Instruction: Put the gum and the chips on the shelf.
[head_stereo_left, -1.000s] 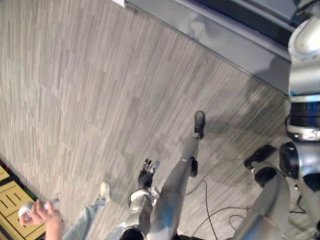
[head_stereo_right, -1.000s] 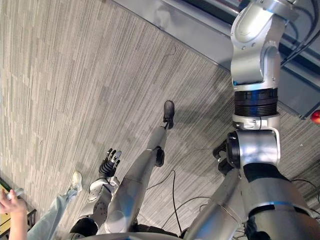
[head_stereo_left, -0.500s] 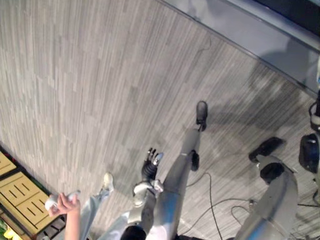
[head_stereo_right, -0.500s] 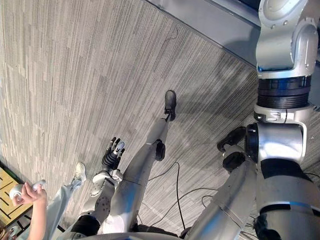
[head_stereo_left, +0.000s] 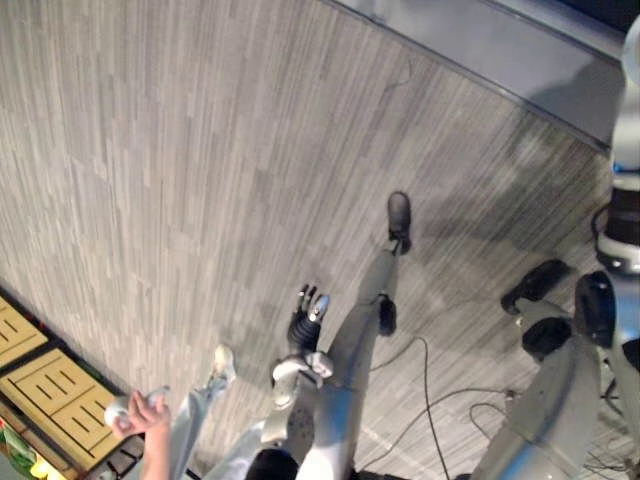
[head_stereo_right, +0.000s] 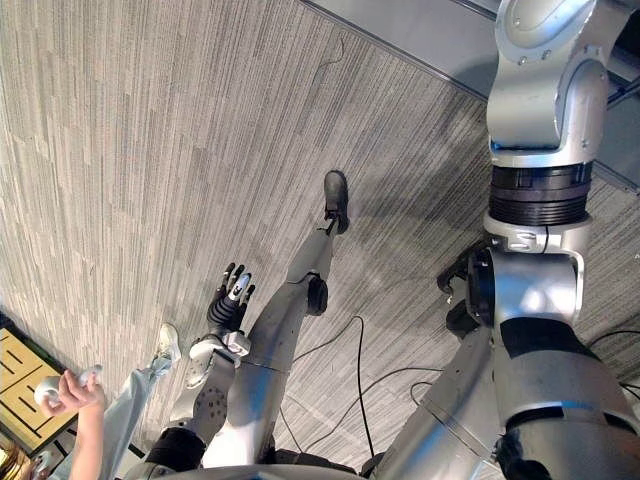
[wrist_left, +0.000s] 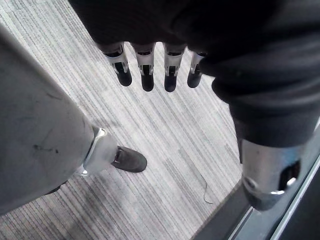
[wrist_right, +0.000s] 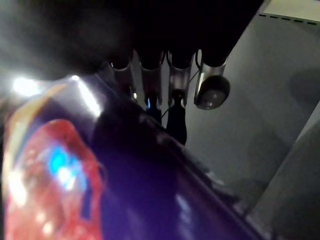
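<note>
Floor planks (head_stereo_left: 180, 150) run grey, with a person's hand (head_stereo_left: 150, 413) at the lower left edge. Over the floor hangs the left hand (head_stereo_left: 305, 322), fingers straight and apart, empty. The right hand (wrist_right: 176, 80) clasps the dark chips bag (wrist_right: 125, 190).

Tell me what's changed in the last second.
Only the view shifted, as the camera moved; nothing was visibly taken or let go. The left hand still hangs open at the robot's side. A person's hand still holds a white controller near the yellow crates. The right hand holds a dark bag.
</note>
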